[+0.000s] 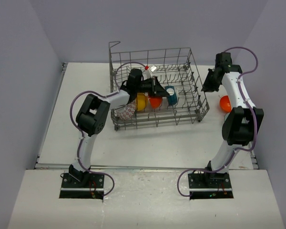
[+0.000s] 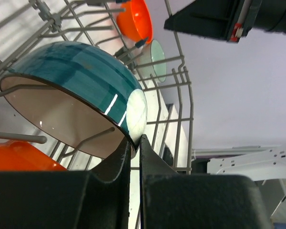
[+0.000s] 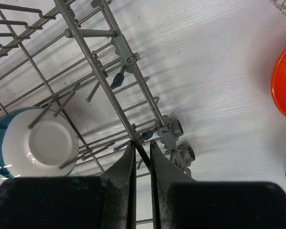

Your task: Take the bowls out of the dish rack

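dish rack (image 1: 181,117) sits mid-table (image 1: 148,148), a bit skewed, four bowls showing inside from overhead. left arm (image 1: 93,114) goes in over the near-left corner, and the left gripper (image 2: 135,141) is down in the middle of the basket. on the wrist cam its fingers are pinched to a thin slit w/ the rim of the teal bowl (image 2: 71,81) right between the tips. looks like a rim grip. bowl's tipped on edge, pale inside facing down-left, a wire tine (image 2: 93,136) poking up into it.

next to it in the row: orange bowl (image 1: 155,102), then yellow bowl (image 1: 141,101), both on edge among the tines, left of the teal one. red-patterned bowl (image 1: 126,113) lies in the near-left corner, partly under the left forearm.

right gripper (image 3: 141,144) hangs outside the rack, over its right wall toward the near corner. fingers almost together, only a narrow gap; the rack's rim wire runs across the gap, and from this view can't tell if it touches.

second orange bowl (image 1: 225,103) is out on the table, right of the rack, close by the right arm. pale bowl (image 2: 157,59) shows thru the rack wires, beyond the wall, just beside that orange one.
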